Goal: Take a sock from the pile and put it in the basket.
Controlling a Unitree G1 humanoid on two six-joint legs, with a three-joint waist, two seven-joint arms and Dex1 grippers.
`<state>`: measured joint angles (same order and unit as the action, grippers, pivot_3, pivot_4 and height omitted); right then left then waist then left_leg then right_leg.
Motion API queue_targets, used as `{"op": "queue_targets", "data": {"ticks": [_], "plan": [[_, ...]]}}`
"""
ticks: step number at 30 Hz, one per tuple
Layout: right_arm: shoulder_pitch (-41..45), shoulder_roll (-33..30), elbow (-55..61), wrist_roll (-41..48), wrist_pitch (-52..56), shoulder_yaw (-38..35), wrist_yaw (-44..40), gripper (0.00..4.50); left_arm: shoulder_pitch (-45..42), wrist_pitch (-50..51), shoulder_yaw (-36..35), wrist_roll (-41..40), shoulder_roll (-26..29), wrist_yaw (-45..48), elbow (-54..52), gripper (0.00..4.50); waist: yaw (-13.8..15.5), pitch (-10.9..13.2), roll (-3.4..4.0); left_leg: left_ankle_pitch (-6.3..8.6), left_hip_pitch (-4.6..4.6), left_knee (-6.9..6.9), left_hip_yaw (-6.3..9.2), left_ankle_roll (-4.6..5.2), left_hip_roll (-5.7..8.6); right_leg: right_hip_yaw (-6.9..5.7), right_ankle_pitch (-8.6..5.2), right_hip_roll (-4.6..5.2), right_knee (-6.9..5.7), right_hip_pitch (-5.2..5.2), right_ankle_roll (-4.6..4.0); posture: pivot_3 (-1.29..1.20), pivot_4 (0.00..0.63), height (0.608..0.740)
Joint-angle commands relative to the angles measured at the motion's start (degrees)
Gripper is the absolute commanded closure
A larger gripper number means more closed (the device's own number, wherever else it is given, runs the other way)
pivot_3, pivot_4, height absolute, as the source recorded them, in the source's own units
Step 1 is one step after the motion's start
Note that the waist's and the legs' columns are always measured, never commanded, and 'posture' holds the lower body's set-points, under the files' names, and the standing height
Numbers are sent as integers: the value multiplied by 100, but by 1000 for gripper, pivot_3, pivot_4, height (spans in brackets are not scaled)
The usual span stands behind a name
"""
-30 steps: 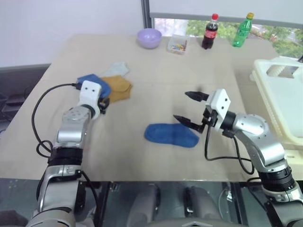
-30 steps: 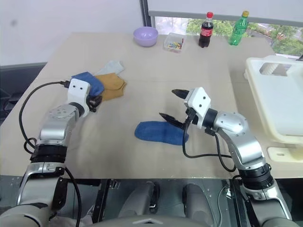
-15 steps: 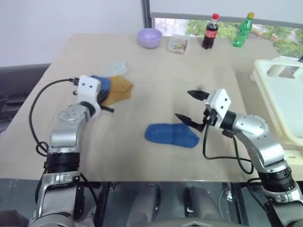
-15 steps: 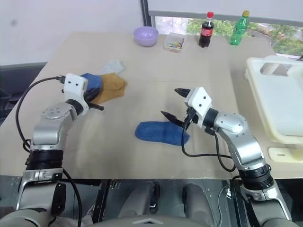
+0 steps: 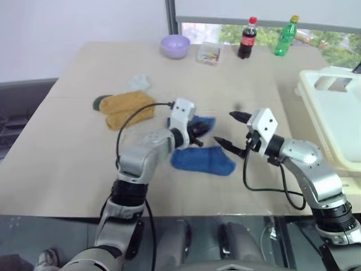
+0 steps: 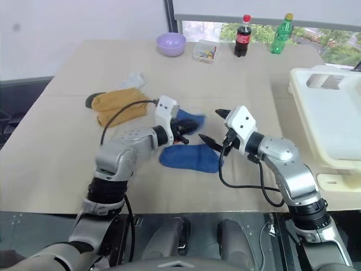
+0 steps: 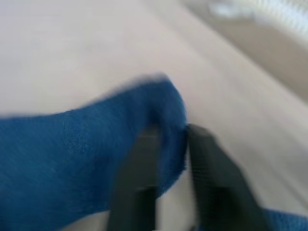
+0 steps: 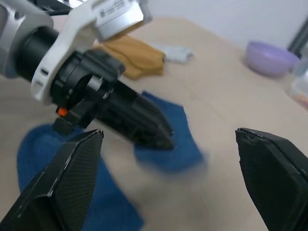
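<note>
Two pincers: left pincer (image 5: 198, 131) pinches a blue sock (image 5: 204, 121), right pincer (image 5: 231, 131) spread wide.

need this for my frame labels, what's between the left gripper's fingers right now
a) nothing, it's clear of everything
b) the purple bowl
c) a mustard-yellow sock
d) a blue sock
d: in the left wrist view the fingers pinch the edge of a blue sock, and in the head view the left gripper carries it above the table, facing the open right gripper.
</note>
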<state>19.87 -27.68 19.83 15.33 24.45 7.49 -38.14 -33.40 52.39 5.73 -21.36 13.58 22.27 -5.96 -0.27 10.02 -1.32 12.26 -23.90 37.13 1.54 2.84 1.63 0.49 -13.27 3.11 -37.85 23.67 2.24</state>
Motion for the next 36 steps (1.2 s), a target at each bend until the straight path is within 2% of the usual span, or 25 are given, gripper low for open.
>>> {"op": "queue_targets", "data": {"ticks": [1,5,8,19,20,22,27,30,36], "plan": [[27,44,122,-196,280,67,272,0,-141,-253,-488,-10,253,18,-133,1353,-31,0,0,0,0,0,0,0,-1,0,0,0,-1,1,0,0,150,740],[242,309,-267,-273,623,170,528,0,-172,-376,-946,-22,679,101,107,1353,-55,0,0,0,3,1,-3,0,-2,4,0,0,-2,1,0,0,150,740],[499,549,-820,-526,607,328,720,0,-216,-732,-951,214,1005,220,671,1353,-34,0,0,0,4,5,-4,0,2,3,0,1,-1,-1,1,0,150,740],[698,728,-1235,-975,274,501,749,0,-553,-1633,-619,695,845,500,2442,1353,94,0,0,-11,-5,1,-3,-20,13,-3,1,7,4,3,1,0,150,740],[683,725,-1219,-986,263,496,740,0,-544,-1678,-603,706,833,560,2473,1727,94,0,0,-10,-5,1,-2,-17,13,-2,1,10,4,3,1,0,150,740],[640,716,-1180,-1018,243,488,735,0,-537,-1636,-703,591,779,627,2446,2141,89,0,0,-6,-4,1,-2,-11,12,-1,1,10,2,3,1,0,150,740],[473,615,-1082,-1094,96,404,710,0,-495,-1548,-1292,185,866,737,2243,4472,84,0,0,-1,-4,1,-2,-2,11,0,1,11,1,3,1,0,150,740],[413,558,-1044,-1085,4,334,706,0,-551,-1290,-1739,-232,988,795,2032,4472,38,0,0,0,-4,1,-2,-2,10,1,1,11,1,5,1,0,150,740],[-146,125,-193,-531,-481,-109,81,0,-1306,-162,-2333,-1210,2200,1606,1147,4472,-21,8,-12,0,-3,1,0,-2,9,0,1,11,-1,4,1,0,150,740]]}}
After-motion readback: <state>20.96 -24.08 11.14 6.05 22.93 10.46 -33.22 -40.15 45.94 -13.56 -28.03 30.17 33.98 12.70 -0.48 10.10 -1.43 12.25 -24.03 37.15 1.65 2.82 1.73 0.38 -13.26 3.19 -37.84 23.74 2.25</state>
